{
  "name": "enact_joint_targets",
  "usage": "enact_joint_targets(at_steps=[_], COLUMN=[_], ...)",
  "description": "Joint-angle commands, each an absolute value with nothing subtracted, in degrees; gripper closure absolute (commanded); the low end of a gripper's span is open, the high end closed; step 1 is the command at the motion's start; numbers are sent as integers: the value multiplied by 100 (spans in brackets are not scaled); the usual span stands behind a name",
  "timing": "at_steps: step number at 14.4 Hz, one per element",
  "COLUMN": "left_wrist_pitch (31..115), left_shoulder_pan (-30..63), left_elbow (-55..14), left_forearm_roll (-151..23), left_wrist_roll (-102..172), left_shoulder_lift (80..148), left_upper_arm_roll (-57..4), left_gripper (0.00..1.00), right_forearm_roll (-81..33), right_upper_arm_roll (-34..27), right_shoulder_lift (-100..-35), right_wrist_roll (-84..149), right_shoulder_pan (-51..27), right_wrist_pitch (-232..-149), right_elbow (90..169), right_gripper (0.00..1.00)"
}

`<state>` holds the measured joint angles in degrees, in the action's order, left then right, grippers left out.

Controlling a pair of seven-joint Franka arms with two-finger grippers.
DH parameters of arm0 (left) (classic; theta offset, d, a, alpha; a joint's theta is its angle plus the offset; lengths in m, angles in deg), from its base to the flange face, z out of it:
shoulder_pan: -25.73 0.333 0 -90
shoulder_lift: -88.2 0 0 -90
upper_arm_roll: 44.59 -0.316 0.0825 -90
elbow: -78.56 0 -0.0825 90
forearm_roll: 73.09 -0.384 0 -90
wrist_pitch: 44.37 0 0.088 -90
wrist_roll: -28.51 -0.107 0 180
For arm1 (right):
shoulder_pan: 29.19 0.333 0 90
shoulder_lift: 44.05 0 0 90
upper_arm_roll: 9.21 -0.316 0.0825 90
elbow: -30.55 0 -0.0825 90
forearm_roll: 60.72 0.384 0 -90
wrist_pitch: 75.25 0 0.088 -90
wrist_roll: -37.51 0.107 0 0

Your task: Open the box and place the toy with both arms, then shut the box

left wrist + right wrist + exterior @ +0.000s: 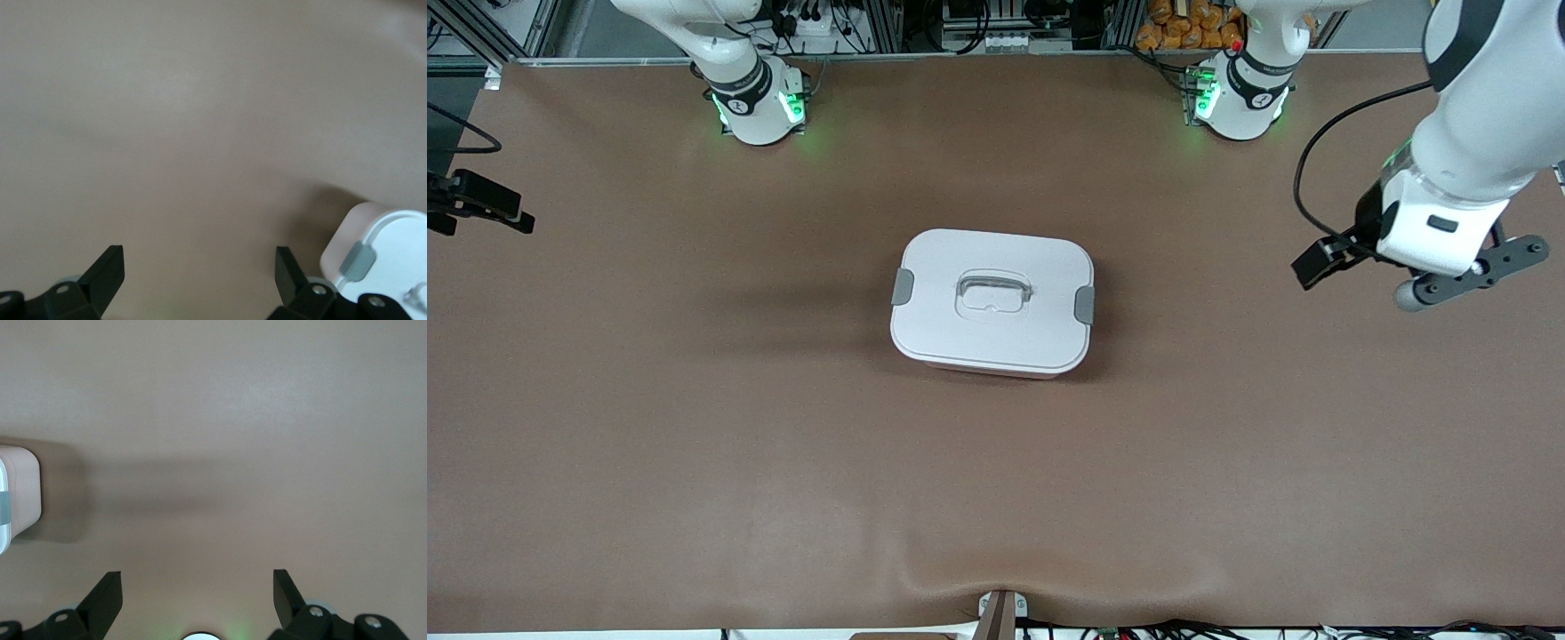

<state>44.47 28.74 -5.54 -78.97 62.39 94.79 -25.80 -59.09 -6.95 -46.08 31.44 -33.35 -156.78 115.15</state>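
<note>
In the front view, the box point(992, 302) sits near the middle of the brown table point(694, 427), well clear of every edge. Its white lid point(960, 258) is on, with one grey side clip point(903, 286) toward the right arm's end of the table and the other clip point(1084, 305) toward the left arm's end. The recessed handle point(993, 288) lies in the middle of the lid. A thin strip of the pink tub point(996, 372) shows below the lid on the side nearest the front camera. No toy shows in this view. The left gripper point(1325, 260) hangs in the air over the left arm's end of the table, well apart from the box. The right gripper point(480, 209) shows only as dark parts at the edge of the picture, over the right arm's end of the table.

In the left wrist view, the left gripper point(200, 273) stands wide open with nothing between its fingers point(107, 270), over bare table point(200, 133). A corner of the box point(383, 243) with a grey clip point(355, 260) shows off to one side.

In the right wrist view, the right gripper point(198, 593) is likewise spread wide and empty over bare table point(233, 420). One end of the box point(20, 493) shows at the picture's edge, casting a shadow.
</note>
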Motion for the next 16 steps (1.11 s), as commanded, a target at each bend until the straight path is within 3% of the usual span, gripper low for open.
enact_joint_targets(at_steps=[1,16], left_wrist_pitch=[4221,3904], left_shoulder_pan=[2530,1958], left_elbow=[-669,-1706], left_forearm_roll=[-7617,-7045], left_wrist_roll=[5684,4205], left_shoulder_lift=[9164,7925], left_upper_arm_roll=[-3166,-4503], left_gripper=[0,0], right_forearm_roll=[-5887,-5887], right_upper_arm_roll=[-771,-780], right_shoulder_lift=[-4616,-4651], right_wrist_roll=[3163,3180], right_shoulder_pan=[-3446,-3446], right_wrist_pitch=[-15637,-15690], right_elbow=[11475,11466], right_gripper=[0,0])
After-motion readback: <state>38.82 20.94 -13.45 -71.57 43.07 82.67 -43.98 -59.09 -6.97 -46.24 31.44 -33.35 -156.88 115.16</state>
